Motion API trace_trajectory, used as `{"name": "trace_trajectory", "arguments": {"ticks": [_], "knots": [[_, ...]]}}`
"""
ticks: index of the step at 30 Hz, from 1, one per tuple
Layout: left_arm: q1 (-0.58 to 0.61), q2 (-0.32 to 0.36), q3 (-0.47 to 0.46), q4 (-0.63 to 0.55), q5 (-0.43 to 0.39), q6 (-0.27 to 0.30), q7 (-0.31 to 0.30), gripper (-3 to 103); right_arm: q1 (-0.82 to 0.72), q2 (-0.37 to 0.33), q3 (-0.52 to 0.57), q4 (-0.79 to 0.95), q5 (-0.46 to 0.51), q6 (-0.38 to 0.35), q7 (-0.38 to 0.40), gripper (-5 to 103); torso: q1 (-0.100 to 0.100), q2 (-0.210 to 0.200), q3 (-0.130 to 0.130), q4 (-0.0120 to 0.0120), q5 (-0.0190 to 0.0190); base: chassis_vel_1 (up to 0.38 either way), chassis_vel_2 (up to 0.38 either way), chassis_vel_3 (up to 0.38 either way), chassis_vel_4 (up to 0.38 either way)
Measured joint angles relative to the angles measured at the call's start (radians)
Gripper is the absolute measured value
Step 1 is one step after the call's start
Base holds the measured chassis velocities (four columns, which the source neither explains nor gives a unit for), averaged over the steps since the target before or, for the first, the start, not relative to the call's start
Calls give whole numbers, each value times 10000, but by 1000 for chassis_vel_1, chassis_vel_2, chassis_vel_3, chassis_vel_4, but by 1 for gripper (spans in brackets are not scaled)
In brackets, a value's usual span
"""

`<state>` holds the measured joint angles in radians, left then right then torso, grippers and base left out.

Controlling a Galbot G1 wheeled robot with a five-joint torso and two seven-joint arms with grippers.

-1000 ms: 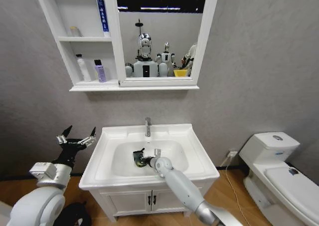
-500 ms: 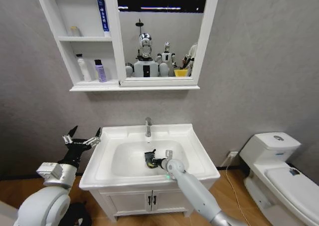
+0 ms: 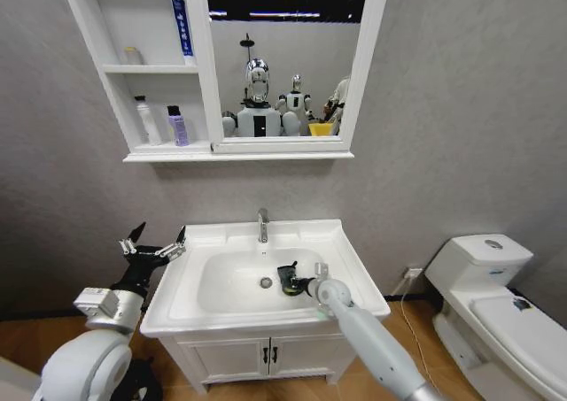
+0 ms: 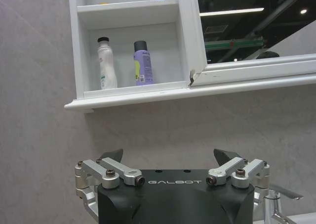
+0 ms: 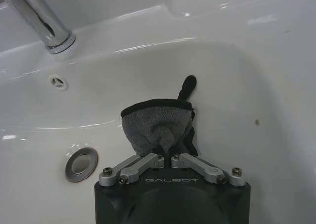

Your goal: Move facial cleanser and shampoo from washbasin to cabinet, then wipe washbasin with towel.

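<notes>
The right gripper (image 5: 169,158) is pinching the soft, floppy towel (image 5: 157,125) by its bunched middle inside the washbasin (image 3: 354,273) bowl, while the left gripper (image 3: 154,244) is hanging spread beside the washbasin's left edge.

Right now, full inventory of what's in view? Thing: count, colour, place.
facial cleanser: 1, white, cabinet's lowest shelf
shampoo: 1, purple, same shelf, beside the cleanser
blue-and-white tube: 1, top shelf
cabinet: 1, white, on the wall above the washbasin
washbasin: 1, white, below the cabinet
tap: 1, chrome, back rim
drain: 1, bowl floor
towel: 1, dark grey, inside the bowl, in the right gripper
toilet: 1, white, right of the basin
left gripper: open, beside the basin's left edge
right gripper: shut on the towel
</notes>
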<state>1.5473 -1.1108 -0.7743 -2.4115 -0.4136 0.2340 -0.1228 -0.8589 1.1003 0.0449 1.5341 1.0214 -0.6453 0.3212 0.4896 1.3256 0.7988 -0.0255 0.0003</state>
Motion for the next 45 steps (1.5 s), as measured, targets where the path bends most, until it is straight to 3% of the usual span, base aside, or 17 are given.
{"name": "trace_trajectory", "arguments": {"ticks": [6, 12, 18, 19, 26, 32, 40, 45], "knots": [[-81, -123, 182, 44, 140, -49, 5, 100, -97, -1072, 72, 944, 597, -408, 563, 2, -1, 1, -1, 0, -2, 0, 0, 0, 0], [-101, -154, 323, 52, 219, -61, 12, 100, -110, -1047, -5, 1004, 614, -471, 627, 2, -1, 2, -1, -1, -3, 0, 0, 0, 0], [-62, -119, 242, 44, 228, -63, 13, 100, -54, -265, -227, 301, 325, -374, 532, 2, -1, 2, -1, -1, -3, 0, 0, 0, 0], [-3, -93, 117, 23, 203, -64, 14, 100, 23, 276, -337, -160, 148, -294, 427, 2, -1, 2, -2, -1, -4, 0, 0, 0, 0], [207, -67, -323, -35, 77, -72, 19, 100, 351, 1608, -999, -1130, -579, 136, -113, 2, -1, 2, -1, -1, -5, 0, 0, 0, 0], [319, -118, -537, -99, -2, -73, 30, 100, 746, 2119, -1565, -1507, -785, 295, -517, 2, -1, 1, -1, 0, -4, 0, 0, 0, 0], [502, -220, -859, -182, -62, -81, 68, 100, 1489, 2891, -2056, -1889, -43, 592, -810, 2, -1, 2, 0, 1, -4, 0, 0, 0, 0], [506, -216, -882, -207, -81, -82, 71, 100, 1564, 3031, -2110, -1960, 21, 592, -775, 2, -1, 1, 0, 2, -4, 0, 0, 0, 0]]}}
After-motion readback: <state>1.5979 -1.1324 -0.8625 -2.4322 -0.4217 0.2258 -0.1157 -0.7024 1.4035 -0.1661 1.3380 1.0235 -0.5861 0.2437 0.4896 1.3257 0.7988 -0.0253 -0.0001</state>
